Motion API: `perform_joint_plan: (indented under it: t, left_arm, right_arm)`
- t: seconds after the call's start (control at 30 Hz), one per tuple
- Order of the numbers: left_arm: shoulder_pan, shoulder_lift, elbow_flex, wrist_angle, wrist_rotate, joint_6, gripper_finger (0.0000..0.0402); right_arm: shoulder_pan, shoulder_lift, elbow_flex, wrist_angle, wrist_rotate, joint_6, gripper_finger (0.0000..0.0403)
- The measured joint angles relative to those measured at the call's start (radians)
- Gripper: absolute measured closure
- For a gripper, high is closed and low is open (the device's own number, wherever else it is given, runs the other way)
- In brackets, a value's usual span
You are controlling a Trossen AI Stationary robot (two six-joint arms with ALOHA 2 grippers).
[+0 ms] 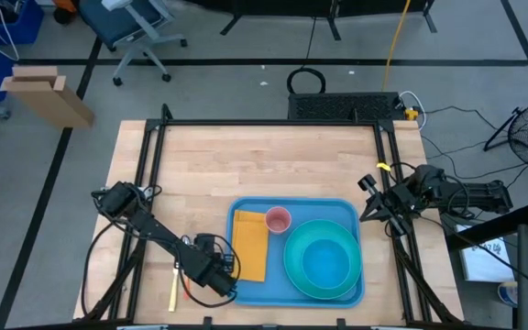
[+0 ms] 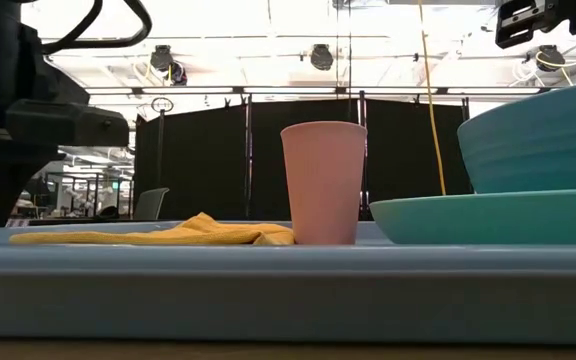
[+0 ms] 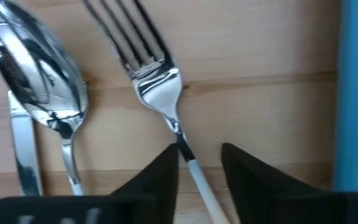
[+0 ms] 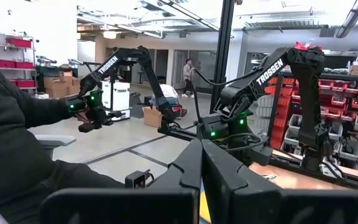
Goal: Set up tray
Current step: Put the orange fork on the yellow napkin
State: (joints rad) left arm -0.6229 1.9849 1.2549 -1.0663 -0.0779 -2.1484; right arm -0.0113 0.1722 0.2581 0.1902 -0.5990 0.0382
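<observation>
Working pincer: my left gripper [image 1: 220,275] sits low at the tray's left edge, near its front corner.
Fingers: my left fingers [image 3: 160,174] stand apart, one on each side of a fork's thin handle; one finger looks to touch the handle and the other is clear of it. Nothing is clamped.
Fork: the fork [image 3: 157,81] lies flat on the wooden table [image 1: 246,156], just beside the tray's left rim, with its tines pointing away from my wrist.
Spoon: a spoon [image 3: 39,68] lies bowl-up on the far side of the fork from the tray, roughly parallel to the fork.
Other metal piece: a flat silver strip shows beyond the spoon, farther again from the tray; I cannot tell what it is.
Tray: the tray [image 1: 291,203] lies flat on the table's front half, its long side across the table.
Napkin: a yellow napkin [image 1: 250,246] lies spread on the tray's left part.
Cup: a pink cup [image 1: 278,220] stands upright on the tray, just beside the napkin's rear right corner.
Plate: a teal plate [image 1: 291,266] fills the tray's right part.
Bowl: a blue bowl [image 1: 326,261] sits on that plate.
Waiting pincer: my right gripper [image 1: 371,203] hangs just off the tray's right edge, raised, its fingers [image 4: 185,165] pressed together on nothing.
</observation>
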Motion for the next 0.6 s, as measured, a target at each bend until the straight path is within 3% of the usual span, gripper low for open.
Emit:
perform_joint_plan:
  t: [0.27, 0.6]
  left_arm:
    - [0.001, 0.002, -0.001, 0.005, -0.022, 0.058, 0.0385]
    - [-0.002, -0.008, -0.003, -0.001, -0.060, 0.137, 0.0392]
  right_arm:
    - [0.000, 0.000, 0.000, 0.000, 0.000, 0.001, 0.0403]
    - [0.000, 0.000, 0.000, 0.000, 0.000, 0.002, 0.0403]
